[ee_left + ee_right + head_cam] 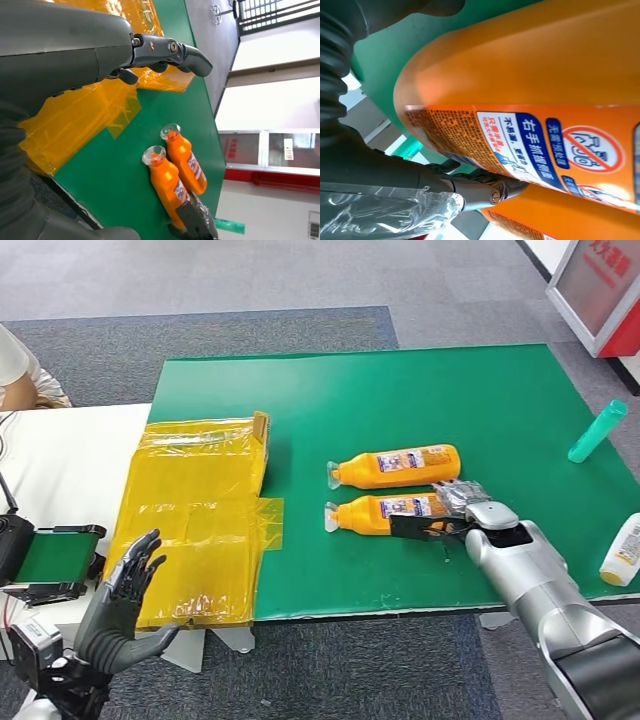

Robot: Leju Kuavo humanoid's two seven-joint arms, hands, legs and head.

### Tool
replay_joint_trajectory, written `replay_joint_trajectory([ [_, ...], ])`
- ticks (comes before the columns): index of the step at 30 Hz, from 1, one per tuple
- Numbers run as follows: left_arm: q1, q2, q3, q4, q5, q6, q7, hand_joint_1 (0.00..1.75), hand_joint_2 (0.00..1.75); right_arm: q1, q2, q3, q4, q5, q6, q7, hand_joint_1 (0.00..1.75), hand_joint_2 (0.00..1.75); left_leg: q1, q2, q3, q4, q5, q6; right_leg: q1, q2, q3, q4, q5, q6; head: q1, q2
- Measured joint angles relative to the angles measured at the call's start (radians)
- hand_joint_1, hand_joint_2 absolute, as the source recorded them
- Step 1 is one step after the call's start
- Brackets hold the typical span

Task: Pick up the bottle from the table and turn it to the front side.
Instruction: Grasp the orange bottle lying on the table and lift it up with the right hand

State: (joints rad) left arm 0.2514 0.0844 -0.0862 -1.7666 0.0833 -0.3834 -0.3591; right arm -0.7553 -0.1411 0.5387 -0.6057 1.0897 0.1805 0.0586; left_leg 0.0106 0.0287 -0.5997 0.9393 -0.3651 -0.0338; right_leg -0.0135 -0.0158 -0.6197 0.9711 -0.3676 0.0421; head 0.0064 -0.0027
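Note:
Two orange bottles lie side by side on the green mat [453,400], caps pointing left. My right hand [445,515] grips the base end of the nearer bottle [373,512], with the thumb along its front and the plastic-wrapped fingers [458,493] behind it, between the two bottles. This bottle still rests on the mat. The right wrist view shows its printed label [546,75] up close and a finger [478,187] against it. The farther bottle [396,467] lies untouched. My left hand [128,590] hovers open, fingers spread, over the yellow bag. The left wrist view shows both bottles [166,182] and the right hand [196,222].
A flattened yellow plastic bag [196,520] covers the mat's left end. A teal tube [598,430] and a white bottle [623,552] lie near the right edge. A small green-belted device [53,560] sits on the white table at left. A person [19,375] is at far left.

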Motion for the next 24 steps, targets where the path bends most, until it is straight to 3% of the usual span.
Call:
replay_joint_trajectory([
  [3, 0.0, 0.0, 0.0, 0.0, 0.0, -0.005, 0.0, 0.0, 1.75, 0.0, 0.0, 0.001, 0.009, -0.007, 0.003, -0.001, 0.05, 1.75, 0.0, 0.0, 0.0, 0.0, 0.0, 0.0, 0.0, 0.0, 0.0, 0.0, 0.0, 0.0, 0.0, 0.0],
  [7, 0.0, 0.0, 0.0, 0.0, 0.001, -0.007, 0.001, 0.0, 1.75, -0.002, 0.001, 0.001, 0.019, -0.013, 0.007, -0.002, 0.52, 1.75, 0.0, 0.0, 0.0, 0.0, 0.0, 0.0, 0.0, 0.0, 0.0, 0.0, 0.0, 0.0, 0.0, 0.0],
  [10, 0.0, 0.001, 0.0, 0.0, 0.001, -0.007, 0.002, 0.0, 1.75, -0.004, 0.002, 0.002, 0.025, -0.015, 0.007, -0.002, 0.52, 1.75, 0.0, 0.0, 0.0, 0.0, 0.0, 0.0, 0.0, 0.0, 0.0, 0.0, 0.0, 0.0, 0.0, 0.0],
  [14, 0.0, 0.003, 0.0, 0.0, 0.001, -0.007, 0.003, 0.0, 1.75, -0.008, 0.004, 0.002, 0.032, -0.017, 0.007, -0.001, 1.75, 1.75, 0.0, 0.0, 0.0, 0.0, 0.0, 0.0, 0.0, 0.0, 0.0, 0.0, 0.0, 0.0, 0.0, 0.0],
  [24, 0.006, 0.014, 0.0, -0.001, 0.001, -0.002, 0.004, 0.0, 1.75, -0.014, 0.005, 0.002, 0.047, -0.044, -0.011, -0.008, 1.75, 1.75, 0.0, 0.0, 0.0, 0.0, 0.0, 0.0, 0.0, 0.0, 0.0, 0.0, 0.0, 0.0, 0.0, 0.0],
])
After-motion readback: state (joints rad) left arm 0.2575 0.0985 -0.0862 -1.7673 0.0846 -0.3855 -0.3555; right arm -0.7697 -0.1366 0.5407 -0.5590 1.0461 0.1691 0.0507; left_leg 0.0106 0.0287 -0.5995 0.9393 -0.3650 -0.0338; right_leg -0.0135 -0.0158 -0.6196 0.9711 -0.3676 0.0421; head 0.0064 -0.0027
